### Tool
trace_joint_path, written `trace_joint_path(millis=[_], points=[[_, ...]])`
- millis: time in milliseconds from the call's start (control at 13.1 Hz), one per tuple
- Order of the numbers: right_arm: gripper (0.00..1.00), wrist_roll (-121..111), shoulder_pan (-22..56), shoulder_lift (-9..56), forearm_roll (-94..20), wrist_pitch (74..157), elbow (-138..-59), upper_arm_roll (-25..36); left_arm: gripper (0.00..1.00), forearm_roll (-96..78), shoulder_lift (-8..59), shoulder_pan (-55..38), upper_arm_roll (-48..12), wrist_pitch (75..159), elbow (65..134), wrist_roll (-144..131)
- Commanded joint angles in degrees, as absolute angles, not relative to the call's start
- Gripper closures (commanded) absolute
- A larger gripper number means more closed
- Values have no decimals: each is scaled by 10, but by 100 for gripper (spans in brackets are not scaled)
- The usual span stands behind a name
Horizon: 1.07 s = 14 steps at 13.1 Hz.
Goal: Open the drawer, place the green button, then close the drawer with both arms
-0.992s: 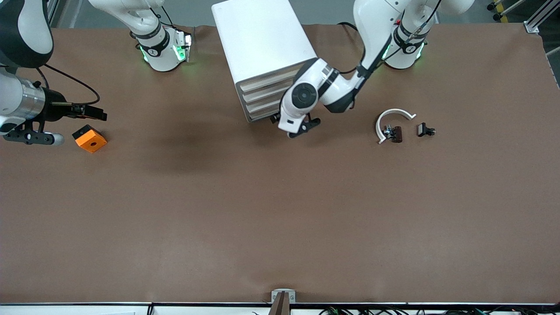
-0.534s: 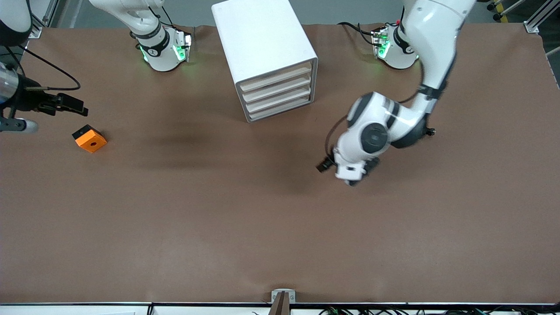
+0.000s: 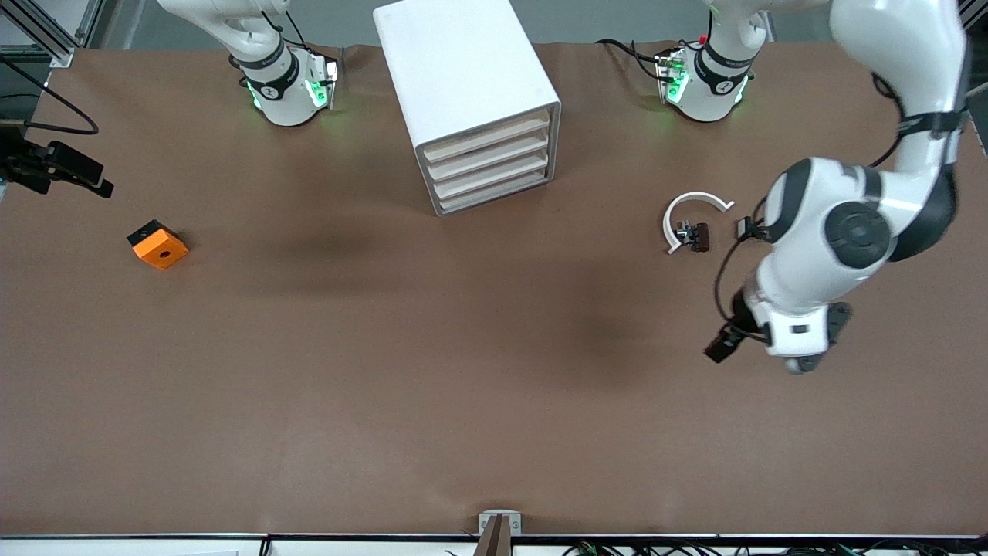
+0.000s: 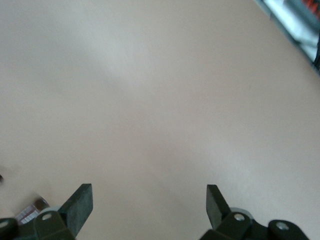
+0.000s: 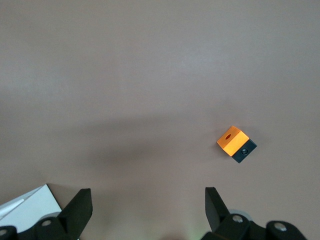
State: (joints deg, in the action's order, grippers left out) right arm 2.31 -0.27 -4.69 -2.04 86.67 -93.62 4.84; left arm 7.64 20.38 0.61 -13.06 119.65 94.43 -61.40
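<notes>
Lowest cream-white drawer (image 3: 498,194) of the white boxy cabinet (image 3: 463,69) sits shut, its front angled toward the left arm's end. The left end effector (image 4: 149,210), fingers spread, hangs over bare brown desk (image 3: 386,371), well apart from it. The right end effector (image 5: 148,207), likewise spread, hangs near an orange block (image 5: 236,143). No green-capped button shows.

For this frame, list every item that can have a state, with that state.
drawer: shut, flush like the three above it.
cabinet: upright on the table.
left gripper: open, empty, over bare table.
right gripper: open, empty, at the right arm's end.
orange block: loose on the table.
white curved piece: flat on the table.
button: not visible.
</notes>
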Motion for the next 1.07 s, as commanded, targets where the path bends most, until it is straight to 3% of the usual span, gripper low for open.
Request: trace_joint_path(millis=[0, 534, 992], points=[[0, 44, -11, -44, -12, 849, -907, 36, 0, 86, 163, 53, -136, 1185, 953, -554], [0, 34, -9, -43, -13, 854, -886, 35, 0, 86, 123, 123, -134, 995, 844, -373], [0, -12, -11, -39, -11, 855, -874, 36, 0, 72, 55, 139, -132, 924, 842, -215]])
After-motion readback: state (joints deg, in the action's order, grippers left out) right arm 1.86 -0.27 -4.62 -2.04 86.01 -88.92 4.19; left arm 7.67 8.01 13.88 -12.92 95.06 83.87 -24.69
